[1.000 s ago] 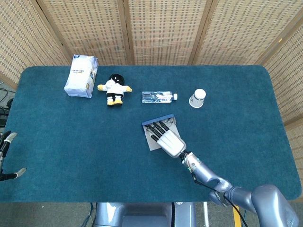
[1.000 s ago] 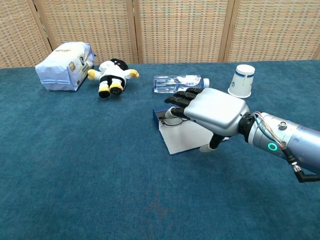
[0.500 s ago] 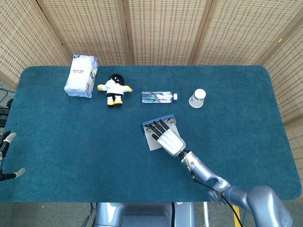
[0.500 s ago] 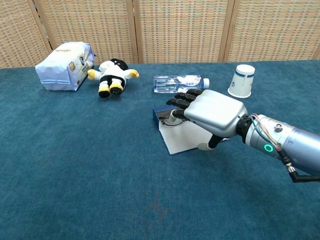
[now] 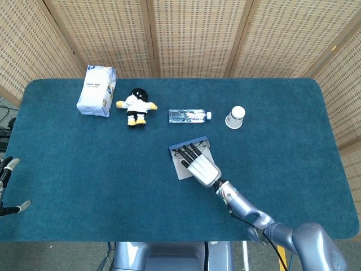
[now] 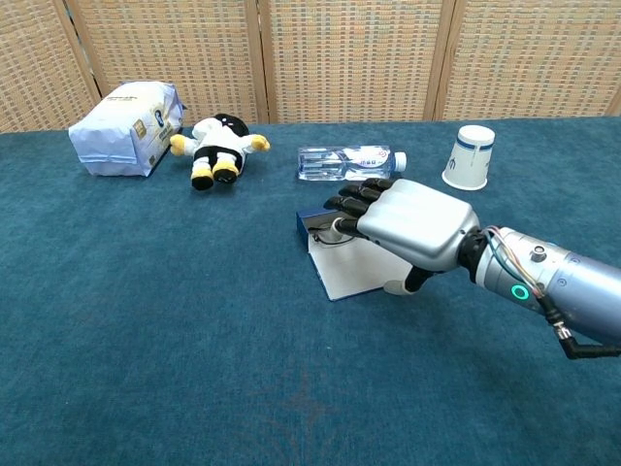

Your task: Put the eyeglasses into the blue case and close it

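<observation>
The blue case (image 5: 190,141) (image 6: 303,225) lies open at the table's middle, its white inner panel (image 6: 347,274) facing up. Thin dark-framed eyeglasses (image 6: 326,234) (image 5: 179,151) lie in the case's far part, mostly covered by my right hand (image 5: 201,165) (image 6: 412,221). That hand lies palm-down over the case; its dark fingertips (image 6: 351,202) curl down onto the eyeglasses, and its thumb rests apart on the near edge of the white panel. My left hand (image 5: 8,186) hangs off the table's left edge, fingers apart and holding nothing.
Along the far side stand a white packet (image 5: 97,90) (image 6: 126,129), a black-and-white plush toy (image 5: 135,105) (image 6: 218,148), a lying water bottle (image 5: 189,116) (image 6: 344,161) and an upturned paper cup (image 5: 235,117) (image 6: 470,155). Wicker screens close off the back.
My right hand has sunk slightly lower over the case, and its fingertips have curled closer onto the eyeglasses. The left hand has not moved.
</observation>
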Available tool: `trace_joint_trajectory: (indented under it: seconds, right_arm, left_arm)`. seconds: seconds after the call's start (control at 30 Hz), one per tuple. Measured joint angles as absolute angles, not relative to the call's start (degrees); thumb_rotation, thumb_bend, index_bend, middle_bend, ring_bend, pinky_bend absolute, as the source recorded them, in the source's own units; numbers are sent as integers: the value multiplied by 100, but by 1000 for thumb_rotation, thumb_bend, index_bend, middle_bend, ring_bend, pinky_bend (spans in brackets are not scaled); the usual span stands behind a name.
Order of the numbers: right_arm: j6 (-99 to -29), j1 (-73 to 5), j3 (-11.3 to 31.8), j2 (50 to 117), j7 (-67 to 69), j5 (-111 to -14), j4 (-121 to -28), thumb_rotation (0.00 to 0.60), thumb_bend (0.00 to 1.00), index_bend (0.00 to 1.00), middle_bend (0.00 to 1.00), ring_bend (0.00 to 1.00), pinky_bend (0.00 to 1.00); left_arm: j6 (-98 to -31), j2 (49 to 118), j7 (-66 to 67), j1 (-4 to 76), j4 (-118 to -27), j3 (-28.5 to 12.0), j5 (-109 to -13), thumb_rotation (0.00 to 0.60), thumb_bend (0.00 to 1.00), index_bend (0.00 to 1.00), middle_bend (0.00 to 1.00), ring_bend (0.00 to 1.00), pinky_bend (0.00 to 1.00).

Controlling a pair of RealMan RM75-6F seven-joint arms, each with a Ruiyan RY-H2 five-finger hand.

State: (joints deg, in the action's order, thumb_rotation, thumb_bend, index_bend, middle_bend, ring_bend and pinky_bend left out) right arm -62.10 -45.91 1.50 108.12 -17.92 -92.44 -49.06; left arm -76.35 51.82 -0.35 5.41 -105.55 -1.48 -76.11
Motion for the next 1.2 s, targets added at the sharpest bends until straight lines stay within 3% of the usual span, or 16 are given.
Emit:
trace_joint_trajectory:
  seconds: [0.93, 1.2]
  right_arm:
    - [-6219, -4564, 181, 10920, -1726, -9282, -4763, 600, 262, 243, 92, 0, 111]
    - [-6178, -4583, 322, 11122, -1678, -9143, -4425, 600, 423, 261, 107, 0, 127]
  left_arm:
    - [-7606, 5198, 23, 562, -10567, -149, -7572, 600, 136, 0, 0, 0, 0]
    - [-7597, 5185, -14, 563, -10555, -151, -7567, 600, 135, 0, 0, 0, 0]
